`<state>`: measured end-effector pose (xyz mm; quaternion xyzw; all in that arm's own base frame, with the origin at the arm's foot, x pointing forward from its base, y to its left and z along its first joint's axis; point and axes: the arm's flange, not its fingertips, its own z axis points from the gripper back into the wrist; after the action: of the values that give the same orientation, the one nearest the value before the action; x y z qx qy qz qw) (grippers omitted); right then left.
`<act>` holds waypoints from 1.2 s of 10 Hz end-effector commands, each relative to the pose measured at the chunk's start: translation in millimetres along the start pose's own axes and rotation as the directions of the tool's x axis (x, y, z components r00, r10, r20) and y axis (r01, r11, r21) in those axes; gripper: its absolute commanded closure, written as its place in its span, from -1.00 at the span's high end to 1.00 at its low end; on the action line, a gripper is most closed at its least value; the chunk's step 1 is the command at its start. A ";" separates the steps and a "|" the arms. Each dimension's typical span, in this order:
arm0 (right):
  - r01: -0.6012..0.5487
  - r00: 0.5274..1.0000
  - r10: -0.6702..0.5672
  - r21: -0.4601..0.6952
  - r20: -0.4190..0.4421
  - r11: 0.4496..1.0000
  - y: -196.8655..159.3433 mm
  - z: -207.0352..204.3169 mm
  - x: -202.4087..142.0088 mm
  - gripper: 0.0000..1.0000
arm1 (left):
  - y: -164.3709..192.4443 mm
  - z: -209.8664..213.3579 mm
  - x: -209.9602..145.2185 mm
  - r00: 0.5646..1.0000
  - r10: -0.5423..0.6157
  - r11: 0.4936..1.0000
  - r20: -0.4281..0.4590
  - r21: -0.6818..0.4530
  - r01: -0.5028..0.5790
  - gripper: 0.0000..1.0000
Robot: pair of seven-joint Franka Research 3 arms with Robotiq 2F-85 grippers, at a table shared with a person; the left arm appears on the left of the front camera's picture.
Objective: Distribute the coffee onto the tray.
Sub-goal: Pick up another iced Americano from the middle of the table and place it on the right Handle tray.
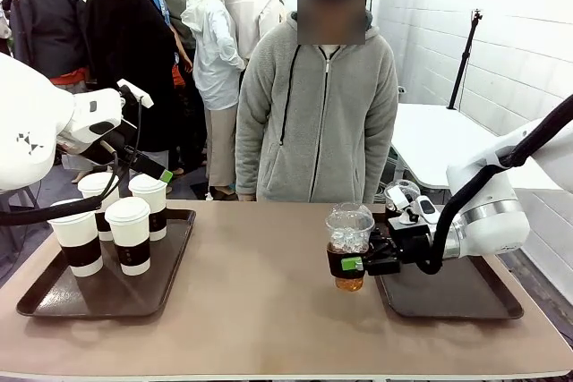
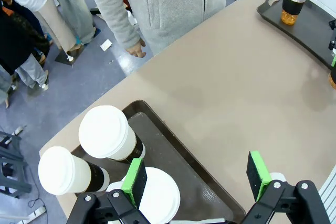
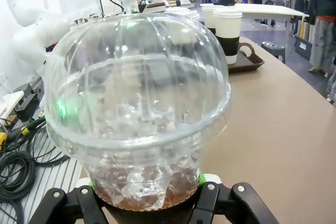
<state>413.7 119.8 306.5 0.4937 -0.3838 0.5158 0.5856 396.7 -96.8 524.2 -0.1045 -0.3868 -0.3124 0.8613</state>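
My right gripper is shut on a clear dome-lidded cup of iced brown coffee, held upright at the table just left of the right-hand dark tray. In the right wrist view that cup stands between the fingers. A second iced cup stands on the right tray's far corner. Several white lidded paper cups stand on the left tray. My left gripper hangs open above those cups, holding nothing.
A person in a grey hoodie stands at the table's far edge, one hand hanging by the edge. The brown tabletop lies bare between the two trays. Cables lie beside the table.
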 end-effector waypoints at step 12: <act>-0.063 0.995 0.088 -0.370 0.051 0.927 -27.0 135.5 -49.1 0.31 | 1.9 0.0 1.1 1.000 0.003 1.000 -0.007 -0.001 -0.003 1.00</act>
<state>430.8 -23.7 289.9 0.3836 -0.4850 0.4392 0.6517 396.8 -96.7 524.2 -0.1044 -0.3868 -0.3124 0.8613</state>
